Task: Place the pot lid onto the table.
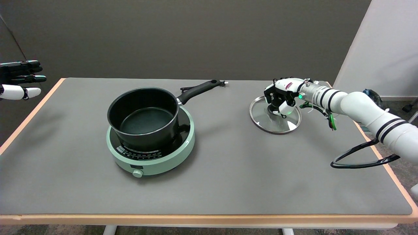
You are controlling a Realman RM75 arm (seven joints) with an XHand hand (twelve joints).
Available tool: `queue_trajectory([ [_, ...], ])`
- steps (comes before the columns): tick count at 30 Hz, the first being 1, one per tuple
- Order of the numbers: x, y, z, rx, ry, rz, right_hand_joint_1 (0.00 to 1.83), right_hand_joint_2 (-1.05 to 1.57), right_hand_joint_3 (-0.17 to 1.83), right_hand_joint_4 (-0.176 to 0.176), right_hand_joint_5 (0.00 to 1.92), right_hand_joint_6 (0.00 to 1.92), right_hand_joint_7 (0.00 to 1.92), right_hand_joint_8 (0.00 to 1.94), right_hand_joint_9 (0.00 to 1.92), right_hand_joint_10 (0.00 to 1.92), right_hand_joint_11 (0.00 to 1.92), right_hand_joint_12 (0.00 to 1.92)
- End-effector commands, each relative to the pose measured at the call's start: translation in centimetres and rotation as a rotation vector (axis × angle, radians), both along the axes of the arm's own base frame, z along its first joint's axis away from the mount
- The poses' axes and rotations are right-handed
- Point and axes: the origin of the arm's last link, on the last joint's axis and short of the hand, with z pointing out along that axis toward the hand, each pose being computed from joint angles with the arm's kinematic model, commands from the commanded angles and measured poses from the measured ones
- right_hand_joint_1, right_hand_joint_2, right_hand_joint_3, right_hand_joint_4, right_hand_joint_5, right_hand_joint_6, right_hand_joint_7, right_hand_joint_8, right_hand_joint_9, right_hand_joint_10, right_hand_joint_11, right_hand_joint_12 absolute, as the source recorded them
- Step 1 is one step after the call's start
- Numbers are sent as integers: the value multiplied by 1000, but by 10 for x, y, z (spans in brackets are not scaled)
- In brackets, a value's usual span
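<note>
Lid on the worktop, robot hand at its knob

Lid of glass with a metal rim lies on the grey worktop at the far right, well apart from the pot. The right arm reaches in from the lower right, its forearm stretched leftward and slightly up, and the robot hand hangs palm-down over the lid's centre. Its fingers curl down around the knob, which they almost wholly hide; they appear to grip it, though the contact itself is masked by the fingers. A green light glows at the wrist, and a black cable loops below the forearm near the right edge of the worktop.

The black pot stands open on a pale green hotplate left of centre, its long handle pointing to the far right. Small white markings run along the hotplate's dark panel, too fine to read. A red mark on the back of the robot hand is likewise illegible. The arm is cut off by the right edge.
</note>
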Motion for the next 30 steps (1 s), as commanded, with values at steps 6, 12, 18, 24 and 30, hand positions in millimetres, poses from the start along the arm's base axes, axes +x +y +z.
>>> queue_trajectory([
  [6,-8,3,3,-11,-4,-18,1368,771,789,176,625,1448,908,1371,827,1517,726,1574],
  [12,-8,3,1,-8,-4,-19,1363,837,641,176,648,1310,902,1316,853,1400,713,1578],
  [18,-8,3,1,-8,-6,-18,1361,869,569,176,671,1230,904,1279,864,1300,714,1569],
  [24,-7,3,1,-7,-12,-16,1352,948,435,176,683,1118,872,1275,862,1171,691,1604],
  [30,-4,2,1,-10,-23,-9,1192,720,937,176,644,855,786,551,759,915,471,1684],
])
